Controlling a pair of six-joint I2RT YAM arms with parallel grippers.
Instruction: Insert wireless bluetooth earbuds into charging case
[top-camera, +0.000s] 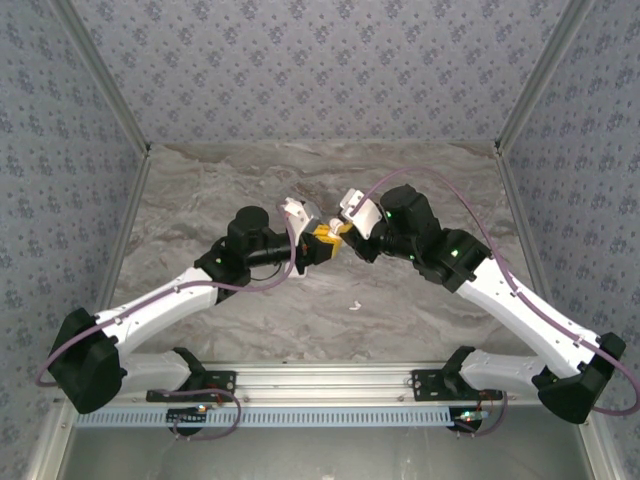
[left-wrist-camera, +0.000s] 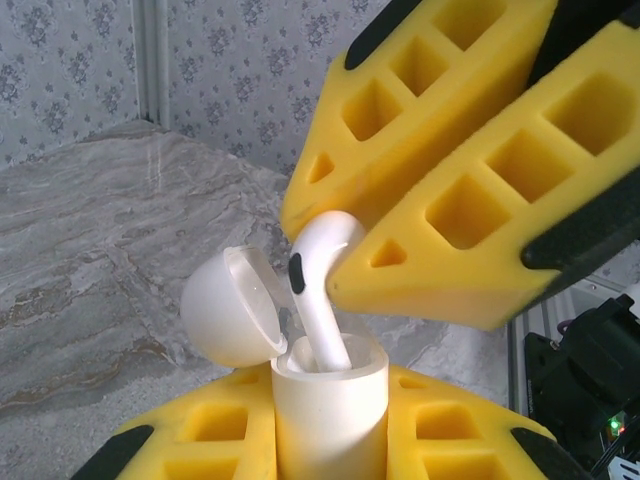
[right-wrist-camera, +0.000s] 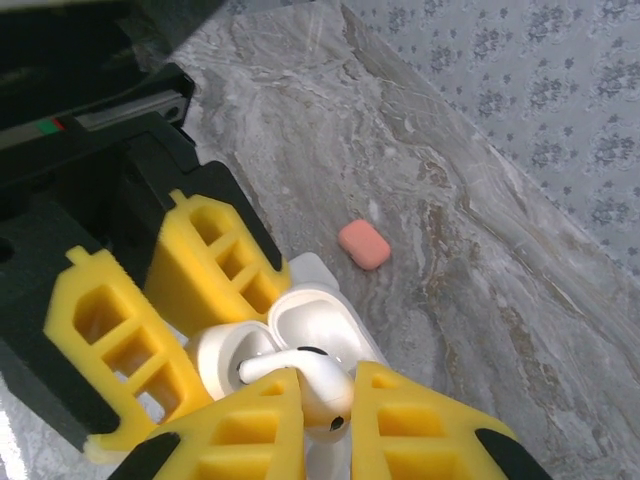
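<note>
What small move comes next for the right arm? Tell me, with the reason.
Probably ease the right gripper down along the stem's line. It grips the earbud, whose stem tip sits in the open case while its head stands well above the rim. The left gripper holds the case, lid open.

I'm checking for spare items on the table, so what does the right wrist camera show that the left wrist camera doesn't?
Right wrist, not left wrist: a pink case lying closed on the table, apart from both arms. Left wrist, not right wrist: a side look at the earbud, its stem dipping into the mouth of the white case. Both: the white case with its lid open, clamped in the left tool, and the earbud pinched in the right tool.
</note>
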